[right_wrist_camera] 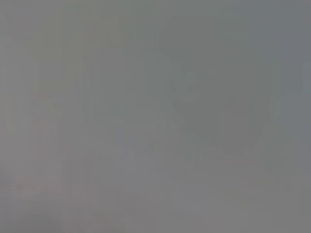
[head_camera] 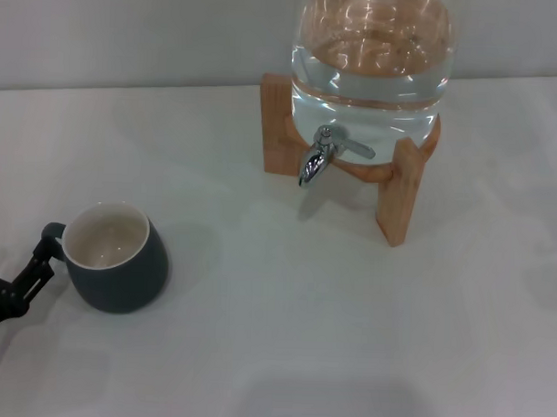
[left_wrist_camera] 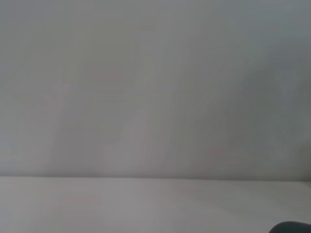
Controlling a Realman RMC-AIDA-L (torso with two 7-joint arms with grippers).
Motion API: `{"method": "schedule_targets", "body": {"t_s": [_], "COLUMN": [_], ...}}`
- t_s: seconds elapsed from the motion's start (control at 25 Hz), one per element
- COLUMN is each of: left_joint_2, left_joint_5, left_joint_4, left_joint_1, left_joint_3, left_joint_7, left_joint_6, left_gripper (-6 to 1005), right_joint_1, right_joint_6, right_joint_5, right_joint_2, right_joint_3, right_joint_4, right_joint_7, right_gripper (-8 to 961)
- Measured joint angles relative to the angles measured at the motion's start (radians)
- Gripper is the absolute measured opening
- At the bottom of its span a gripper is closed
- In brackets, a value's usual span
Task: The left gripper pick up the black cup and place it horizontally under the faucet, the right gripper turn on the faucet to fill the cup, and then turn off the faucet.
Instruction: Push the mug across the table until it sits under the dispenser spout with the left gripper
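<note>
The black cup (head_camera: 117,258) stands upright on the white table at the left of the head view, its cream inside showing and its small loop handle turned to the left. My left gripper (head_camera: 11,265) is low at the left edge, open, with one black finger (head_camera: 27,275) reaching up to the cup's handle; the other finger is mostly cut off by the picture's edge. The faucet (head_camera: 319,157) is a chrome spigot on the glass water jug (head_camera: 371,61), and no water runs from it. The right gripper is out of view.
The jug rests in a wooden stand (head_camera: 403,190) at the back centre-right of the white table (head_camera: 283,337). The left wrist view shows a pale wall and table, with a dark sliver (left_wrist_camera: 294,227) at its corner. The right wrist view shows only flat grey.
</note>
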State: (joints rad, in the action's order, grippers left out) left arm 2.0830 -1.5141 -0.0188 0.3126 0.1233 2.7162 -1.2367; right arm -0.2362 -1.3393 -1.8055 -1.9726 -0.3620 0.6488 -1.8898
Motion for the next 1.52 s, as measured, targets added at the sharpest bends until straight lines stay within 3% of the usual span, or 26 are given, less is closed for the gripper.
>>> {"method": "schedule_targets", "body": {"t_s": [1.52], "left_joint_2": [0.003], "left_joint_5": [0.042], "left_joint_4": [-0.023], "left_joint_1": [0.045], "left_joint_3": [0.004], "left_joint_7": [-0.001], "left_joint_6": [0.042], "left_gripper": [862], "right_joint_1": [0.002], "right_joint_6": [0.002], "right_joint_5": [-0.003], "right_joint_2": [-0.001], "right_joint_3": [0.000], "right_joint_4": [0.000], "right_joint_7": [0.000], "right_gripper": [847]}}
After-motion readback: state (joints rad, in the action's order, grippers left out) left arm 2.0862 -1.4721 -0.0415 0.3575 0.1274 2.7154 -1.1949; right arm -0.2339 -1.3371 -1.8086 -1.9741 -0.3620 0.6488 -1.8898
